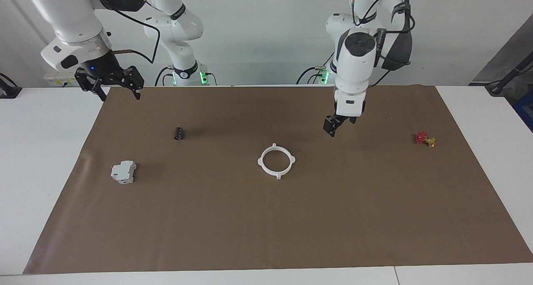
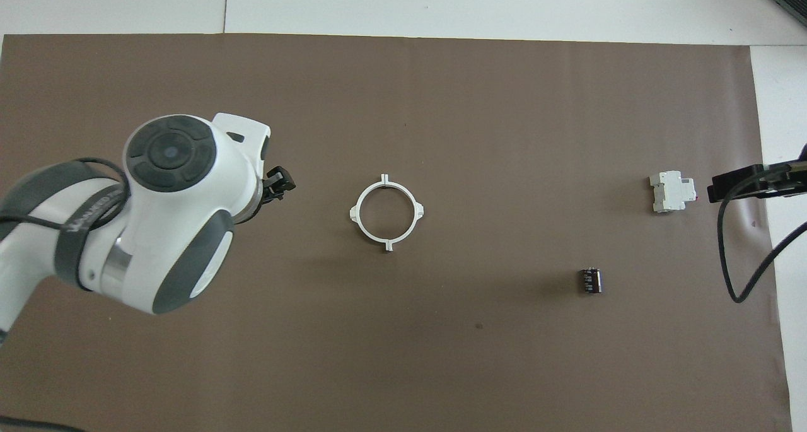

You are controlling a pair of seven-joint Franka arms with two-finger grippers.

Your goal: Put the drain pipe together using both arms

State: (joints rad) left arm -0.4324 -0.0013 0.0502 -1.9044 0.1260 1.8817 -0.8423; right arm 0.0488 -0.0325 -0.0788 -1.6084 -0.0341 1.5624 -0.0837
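Note:
The drain pipe point(image 1: 277, 176) lies flat on the middle of the brown mat as one closed white ring with four small tabs; it also shows in the overhead view point(image 2: 354, 214). Nothing holds it. My left gripper point(image 1: 333, 129) hangs above the mat beside the ring, toward the left arm's end, and shows in the overhead view point(image 2: 280, 185) past the arm's big wrist. My right gripper point(image 1: 119, 94) is raised over the mat's edge at the right arm's end, with its fingers wide apart and empty; in the overhead view point(image 2: 731, 187) only its black tip shows.
A grey-white boxy block point(image 1: 123, 172) point(image 2: 671, 191) and a small black cylinder point(image 1: 179, 133) point(image 2: 591, 280) lie toward the right arm's end. A small red and yellow part point(image 1: 424, 139) lies toward the left arm's end. The brown mat point(image 1: 266, 235) covers most of the white table.

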